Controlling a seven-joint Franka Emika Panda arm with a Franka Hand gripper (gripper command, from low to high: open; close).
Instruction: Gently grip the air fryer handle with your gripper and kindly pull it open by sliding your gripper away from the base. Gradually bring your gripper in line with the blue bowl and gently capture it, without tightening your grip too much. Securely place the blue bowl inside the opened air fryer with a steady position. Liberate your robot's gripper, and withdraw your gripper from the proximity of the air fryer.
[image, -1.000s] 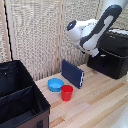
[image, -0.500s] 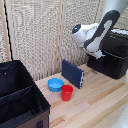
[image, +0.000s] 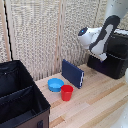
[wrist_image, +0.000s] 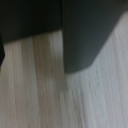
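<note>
Jaws wide open, gripper (image: 101, 55) perhaps against air fryer (image: 112, 59), wrist view showing dark shape over light wooden table.

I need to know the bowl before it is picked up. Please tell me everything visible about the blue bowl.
The blue bowl is small, round, shallow and light blue, with a smooth surface like plastic. It sits upright on the wooden table. The red cup stands close beside it, perhaps touching. The dark blue panel stands just behind. Nothing holds it. Its inside looks empty.
</note>
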